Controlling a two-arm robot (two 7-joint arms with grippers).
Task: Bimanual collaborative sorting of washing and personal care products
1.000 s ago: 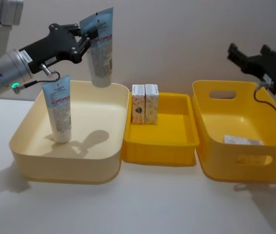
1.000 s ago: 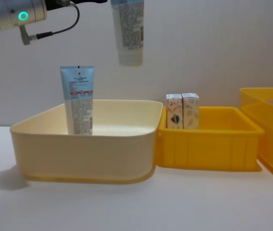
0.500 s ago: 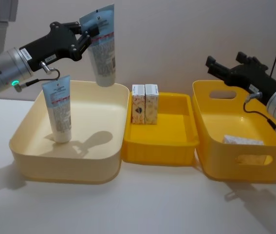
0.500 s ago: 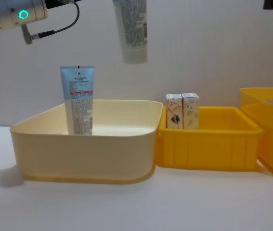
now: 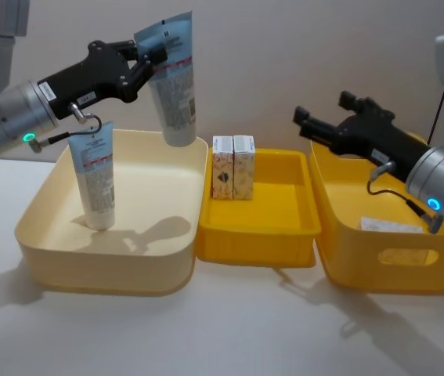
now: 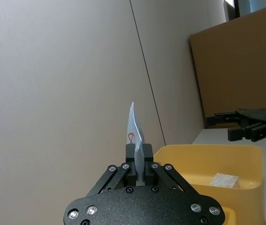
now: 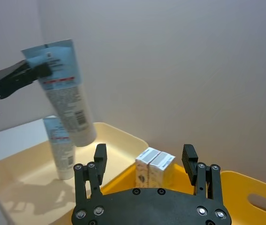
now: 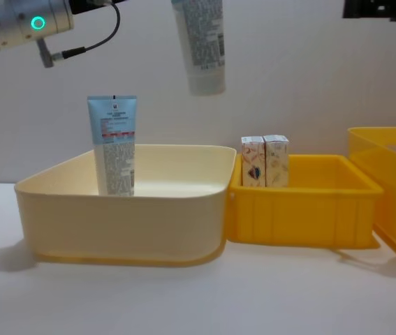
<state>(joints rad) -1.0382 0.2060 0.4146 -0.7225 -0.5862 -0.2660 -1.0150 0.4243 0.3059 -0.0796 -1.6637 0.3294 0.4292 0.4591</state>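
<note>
The left gripper [image 5: 146,61] is raised above the far right part of the cream bin [image 5: 104,270], with its fingers clamped on the flat crimped end of a light-blue squeeze tube [image 5: 176,90]. This held tube hangs cap down and slightly tilted, clear of the bin, with its cap above the bin's far rim. A second light-blue tube [image 5: 95,176] stands upright on its cap inside the cream bin, near the left wall. The small yellow tray [image 5: 257,243] sits just beside the cream bin on its right. Two small white cartons [image 5: 232,166] stand upright and touching each other in the tray's far left corner. The right gripper [image 7: 144,149] hovers above the junction of the small tray and the tall yellow bin [image 5: 362,258]; its fingers are spread wide, hold nothing and point toward the held tube. One white carton [image 5: 390,225] lies flat on the floor of the tall yellow bin. All three containers rest on the white table [image 5: 222,329].
</note>
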